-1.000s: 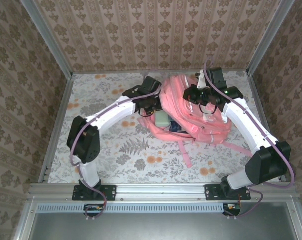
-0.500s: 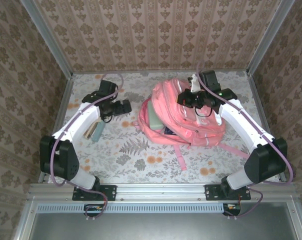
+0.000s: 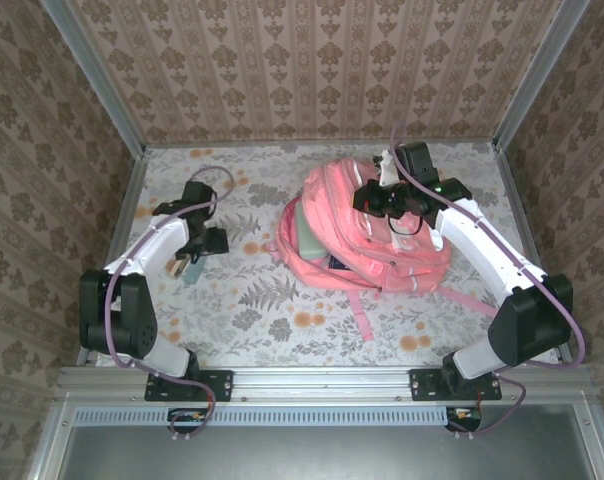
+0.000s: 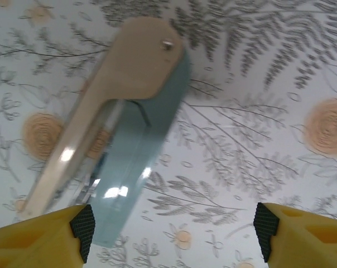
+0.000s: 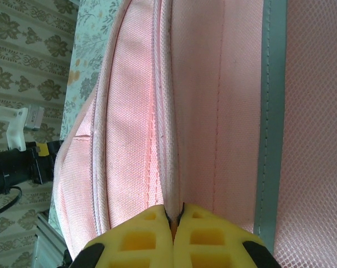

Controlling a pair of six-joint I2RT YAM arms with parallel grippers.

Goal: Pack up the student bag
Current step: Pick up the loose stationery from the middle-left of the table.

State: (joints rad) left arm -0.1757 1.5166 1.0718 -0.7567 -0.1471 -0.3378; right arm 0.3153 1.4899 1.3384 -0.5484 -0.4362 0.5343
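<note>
Top view: student bag point(image 3: 382, 240) lies on the worktop point(image 3: 272, 310), right of centre, mouth open.
Left wrist view: left gripper point(image 4: 174, 223) spread wide over a beige-and-teal tool point(image 4: 132, 111).
Right wrist view: right gripper point(image 5: 173, 223) pressed together, pinching a bag seam fold.

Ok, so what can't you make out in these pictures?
- Contents of the large pink fabric backpack: top view, its folds hide everything but a pale green item and a dark blue one at the opening.
- Beige-and-teal object: left wrist view, blurred; its near end sits behind a finger of the left gripper.
- What the shut right gripper pinches, seam or zip: right wrist view, too close.
</note>
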